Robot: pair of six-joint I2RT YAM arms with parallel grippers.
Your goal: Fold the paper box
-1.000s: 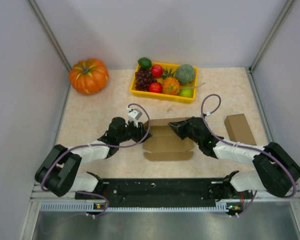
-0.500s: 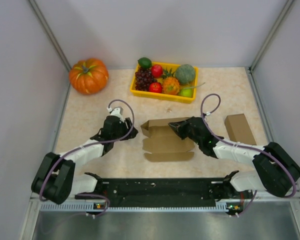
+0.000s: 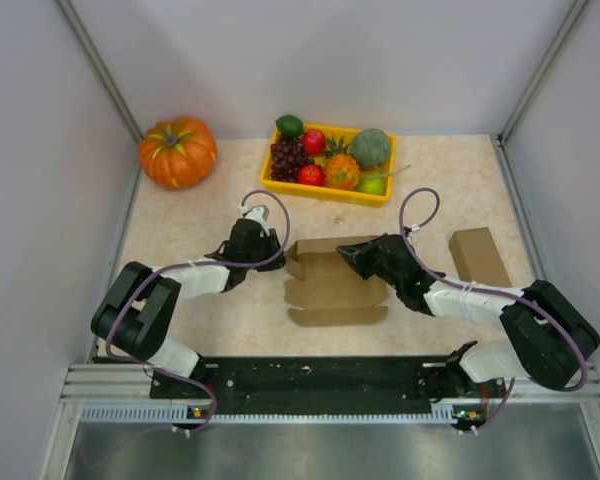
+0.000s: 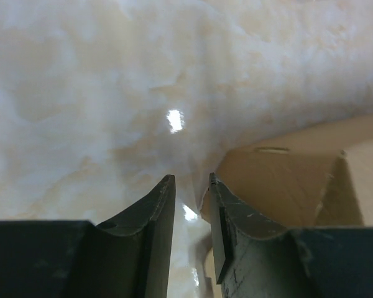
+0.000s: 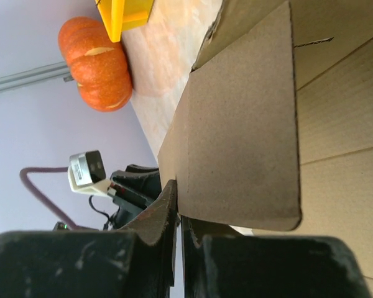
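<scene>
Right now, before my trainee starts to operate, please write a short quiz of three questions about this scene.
1. True or false: the right pincer is shut on a flap of the box.
2. What stands at the far left of the table? A) pumpkin B) bottle C) cup
3. What is between the fingers of the left pincer?
Key: 1 true; 2 A; 3 nothing, they stand apart beside the box's left edge.
</scene>
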